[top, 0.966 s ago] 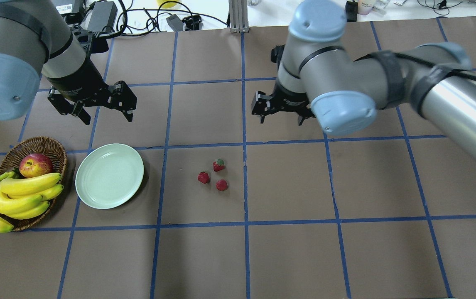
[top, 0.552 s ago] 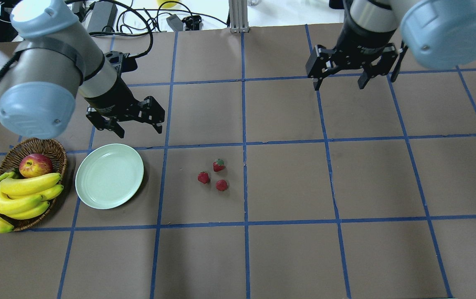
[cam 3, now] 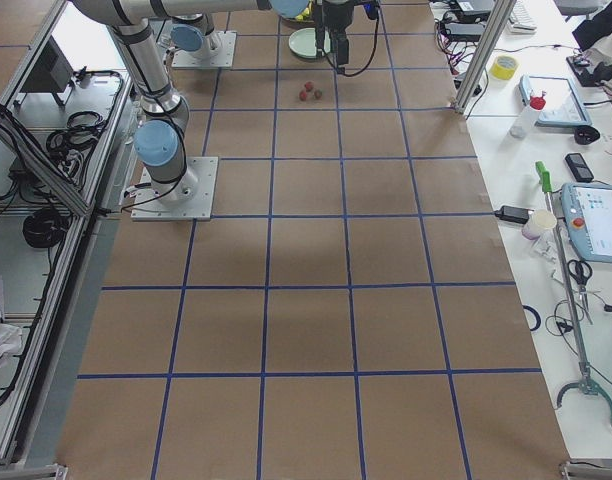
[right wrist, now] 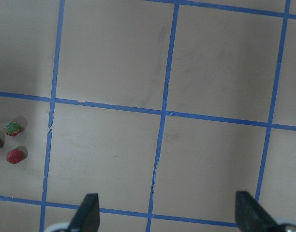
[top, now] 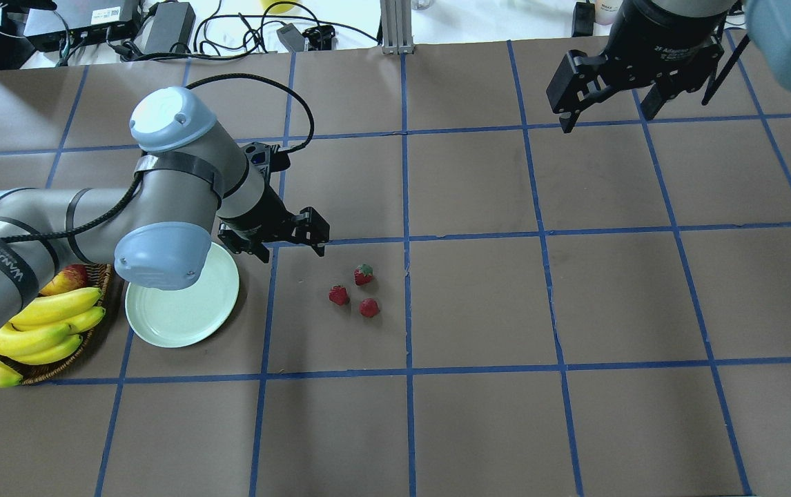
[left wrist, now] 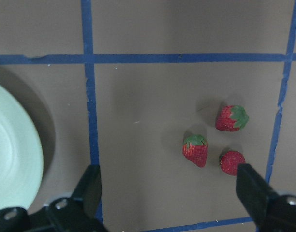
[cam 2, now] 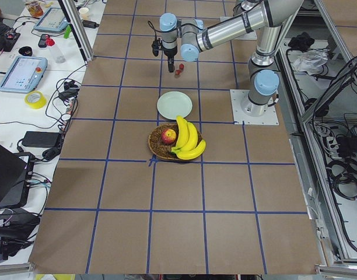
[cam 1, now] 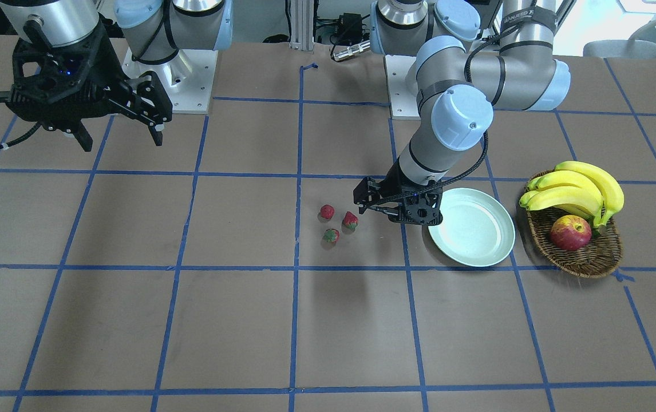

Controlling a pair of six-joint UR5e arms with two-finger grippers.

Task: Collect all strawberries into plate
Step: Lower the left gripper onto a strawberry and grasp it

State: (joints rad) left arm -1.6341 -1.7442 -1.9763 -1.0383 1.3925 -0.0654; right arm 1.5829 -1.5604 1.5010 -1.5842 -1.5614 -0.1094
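Note:
Three strawberries point(top: 364, 275) point(top: 338, 295) point(top: 368, 308) lie close together on the brown table, to the right of the mint-green plate point(top: 181, 310). They also show in the front view point(cam 1: 350, 220) and the left wrist view point(left wrist: 196, 150). The plate point(cam 1: 471, 234) holds nothing. My left gripper point(top: 292, 252) is open and empty. It hangs low between the plate and the berries, a little to the berries' left point(cam 1: 391, 214) point(left wrist: 170, 193). My right gripper point(top: 606, 119) is open and empty, high over the far right of the table point(cam 1: 122, 142).
A wicker basket point(top: 36, 373) with bananas point(top: 43, 324) and an apple point(top: 71, 277) stands left of the plate, partly under my left arm. Blue tape lines grid the table. Cables and boxes lie beyond the far edge.
My left arm has swung right and down, from beyond the basket to beside the strawberries. My right arm has pulled back to the far right. Both grippers stay open.

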